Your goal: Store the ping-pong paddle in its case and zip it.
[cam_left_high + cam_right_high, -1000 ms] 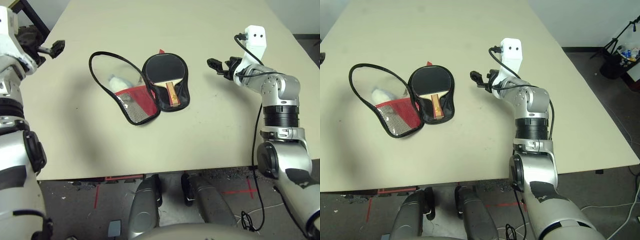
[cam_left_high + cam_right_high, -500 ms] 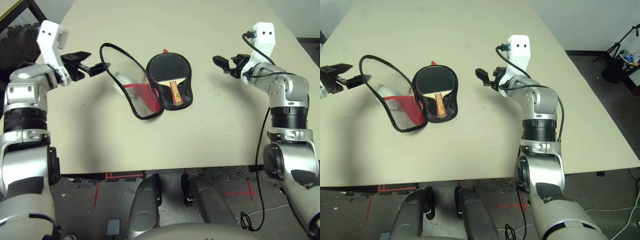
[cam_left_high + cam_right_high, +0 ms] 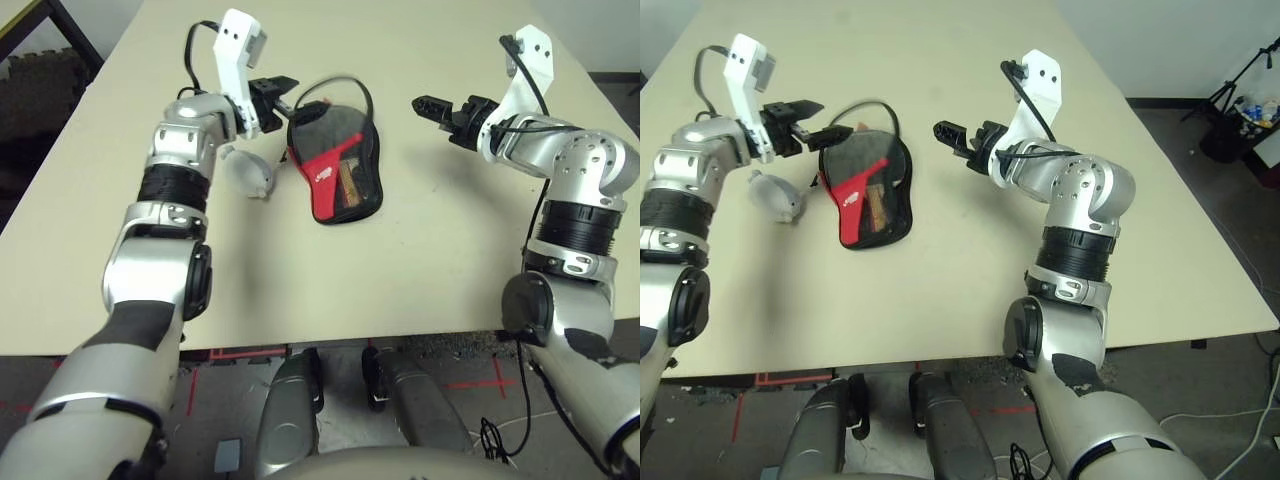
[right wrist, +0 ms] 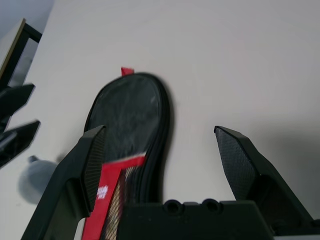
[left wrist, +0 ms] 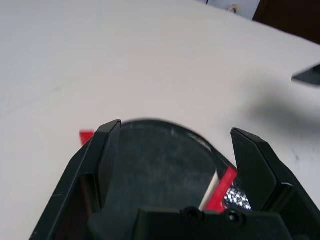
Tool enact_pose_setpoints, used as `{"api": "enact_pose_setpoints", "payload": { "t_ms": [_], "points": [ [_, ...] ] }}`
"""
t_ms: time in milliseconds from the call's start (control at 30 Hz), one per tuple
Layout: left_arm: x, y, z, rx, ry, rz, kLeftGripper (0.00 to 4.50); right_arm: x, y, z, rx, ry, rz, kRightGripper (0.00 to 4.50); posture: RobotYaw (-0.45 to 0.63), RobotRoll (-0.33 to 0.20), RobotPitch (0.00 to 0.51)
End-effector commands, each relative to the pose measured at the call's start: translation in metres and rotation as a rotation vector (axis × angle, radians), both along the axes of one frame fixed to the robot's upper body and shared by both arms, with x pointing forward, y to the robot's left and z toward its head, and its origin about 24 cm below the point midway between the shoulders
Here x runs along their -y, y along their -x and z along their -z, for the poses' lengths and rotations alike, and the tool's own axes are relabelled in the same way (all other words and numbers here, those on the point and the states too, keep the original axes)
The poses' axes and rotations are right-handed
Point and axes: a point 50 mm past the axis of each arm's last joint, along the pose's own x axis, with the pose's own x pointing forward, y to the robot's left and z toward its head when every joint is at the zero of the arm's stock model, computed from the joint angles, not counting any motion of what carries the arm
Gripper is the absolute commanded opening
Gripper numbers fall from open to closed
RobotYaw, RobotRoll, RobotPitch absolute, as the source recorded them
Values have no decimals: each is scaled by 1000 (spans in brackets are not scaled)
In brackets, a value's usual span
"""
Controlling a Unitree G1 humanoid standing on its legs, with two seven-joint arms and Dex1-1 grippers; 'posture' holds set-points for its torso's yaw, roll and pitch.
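- Table (image 3: 430, 250): pale tabletop carrying all items; work zone sits centre-left, within reach of both arms.
- Case (image 3: 335, 165): lies flat on table, flap folded over so red panel w/ white logo faces up; top rim looks partly raised, not sealed. Judged: folded to cover paddle ahead of zipping; zip not yet run.
- Ping-pong paddle (image 3: 876, 200): inside case, lying along it; striped wooden handle peeks out beside red panel, black face mostly under flap. Judged: storing step about done, zip left.
- Left arm: reaches fwd and inward across table, forearm raised, wrist turned toward case's round end.
- Right arm: elbow bent high, forearm angled inward, gripper pointing at case from the other side, well apart from it. Judged: staged to brace case or take zip pull, cannot tell which.
- Left gripper (image 3: 282, 92): at case's top-left rim, fingers spread per wrist view, black round end of case between them; contact w/ rim cannot be told. Judged: placed there to hold flap down.
- Right gripper (image 3: 432, 104): fingers spread wide per wrist view, holding nothing, above bare table.
- Grey-white soft lump (image 3: 251, 172): rests on table just beside case's left edge, below left gripper; outside case, clear of zip path.
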Motion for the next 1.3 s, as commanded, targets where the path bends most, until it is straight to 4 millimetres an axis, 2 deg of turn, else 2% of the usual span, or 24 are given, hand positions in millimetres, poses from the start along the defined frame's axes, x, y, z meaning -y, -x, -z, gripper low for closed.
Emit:
{"api": "enact_pose_setpoints", "payload": {
  "t_ms": [33,167,367,533,700,967,1300],
  "points": [
    [-7,4,-8,12,3,15,4500,-7,11,20,-147,-49,-124,4453,-120,0,194],
    [-20,15,-7,6,31,11,4500,-21,22,52,-251,-101,-240,4453,-112,0,195],
    [-36,38,20,-58,0,-19,4500,-35,32,81,-340,-77,-331,4453,-71,0,198],
    [-37,50,32,-90,44,-62,4500,-39,32,89,-389,-71,-353,4453,-59,0,202],
    [-25,59,44,-120,101,-68,4500,-49,28,95,-432,-94,-362,4453,-55,0,208],
    [-2,59,56,-146,190,-74,4500,-62,17,106,-456,-132,-311,4453,-64,0,212],
    [3,56,60,-148,205,-82,4500,-79,-3,103,-397,-201,-236,4453,-74,0,225]
  ]
}}
